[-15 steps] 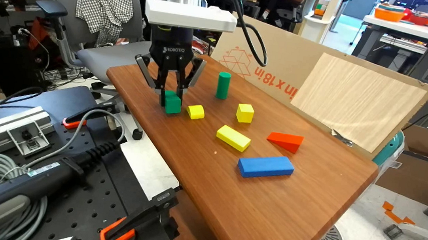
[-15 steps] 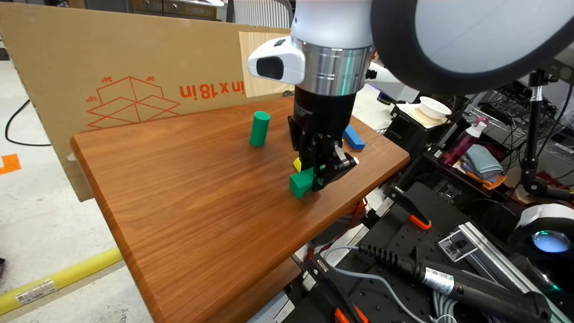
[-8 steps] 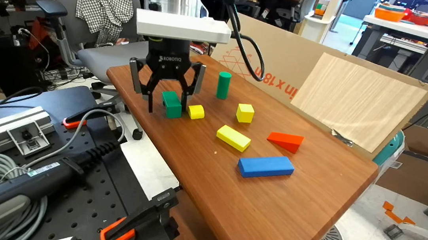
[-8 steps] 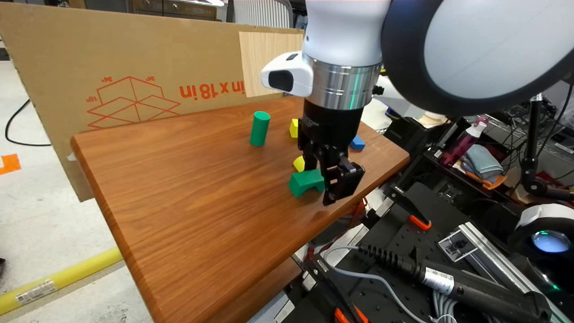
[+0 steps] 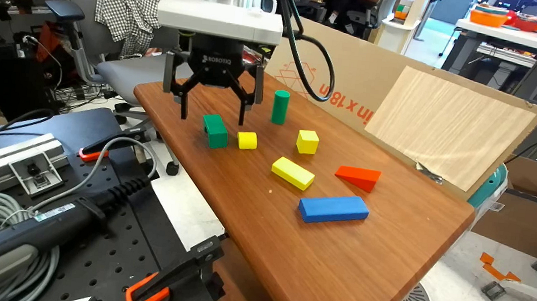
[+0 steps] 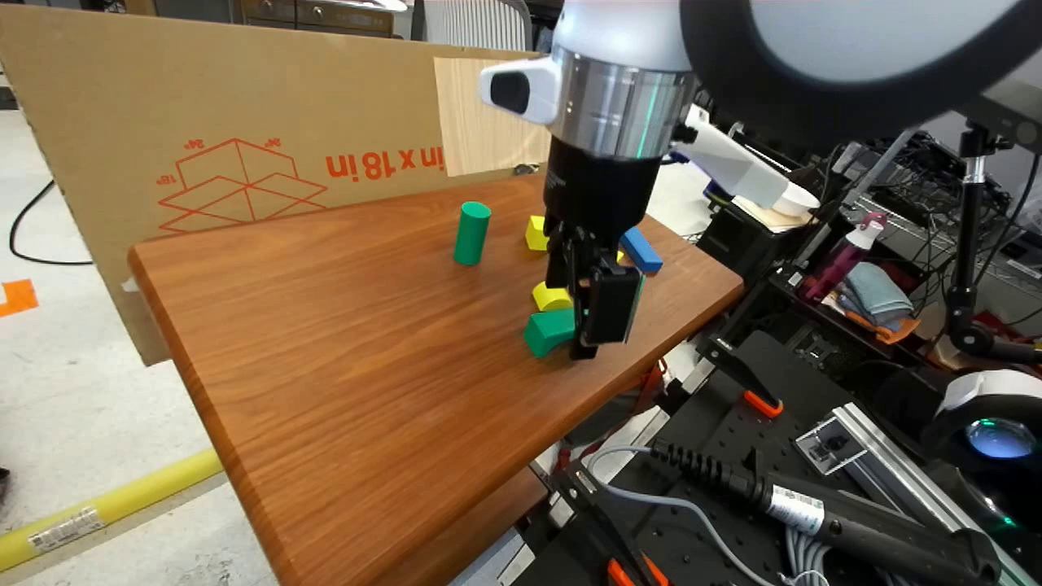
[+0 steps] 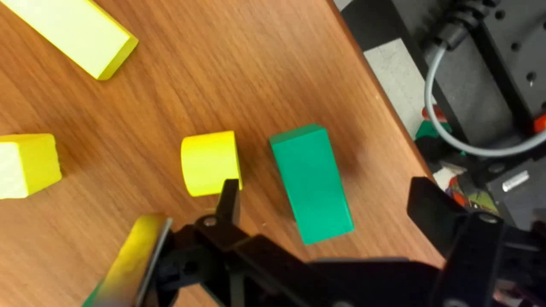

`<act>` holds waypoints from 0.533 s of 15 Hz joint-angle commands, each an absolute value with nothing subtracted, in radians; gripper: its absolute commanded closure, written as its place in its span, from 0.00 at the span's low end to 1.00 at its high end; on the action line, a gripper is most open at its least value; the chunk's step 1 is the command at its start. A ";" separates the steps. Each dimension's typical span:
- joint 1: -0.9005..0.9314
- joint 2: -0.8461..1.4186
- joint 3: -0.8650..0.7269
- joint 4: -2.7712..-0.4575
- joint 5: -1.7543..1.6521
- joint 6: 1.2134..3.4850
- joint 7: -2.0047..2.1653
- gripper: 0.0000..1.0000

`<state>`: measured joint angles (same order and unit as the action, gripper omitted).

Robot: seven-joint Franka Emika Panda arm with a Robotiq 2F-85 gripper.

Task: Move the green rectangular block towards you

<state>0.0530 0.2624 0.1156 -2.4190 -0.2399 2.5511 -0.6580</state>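
Your gripper [image 5: 212, 117] hangs spread wide above the desk [image 5: 336, 267]. Beneath it, through its gap in your wrist view, lies the green rectangular block [image 7: 313, 187]; just beside that is the yellow rounded block [image 7: 209, 164]. Farther out are the green cylinder [image 5: 280, 108] and yellow cube [image 5: 307, 142], then the blue block [image 5: 333, 209].

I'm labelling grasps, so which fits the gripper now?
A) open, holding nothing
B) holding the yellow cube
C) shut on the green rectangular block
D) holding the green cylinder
A: in the wrist view, the gripper stands wide open, with the table showing on both sides of the green rectangular block.
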 commanded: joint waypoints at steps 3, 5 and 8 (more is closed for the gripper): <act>0.019 0.131 0.118 -2.394 -0.059 2.497 -0.561 0.00; 0.008 0.085 0.098 -2.381 -0.031 2.474 -0.510 0.00; -0.004 0.032 0.058 -2.365 -0.037 2.440 -0.394 0.00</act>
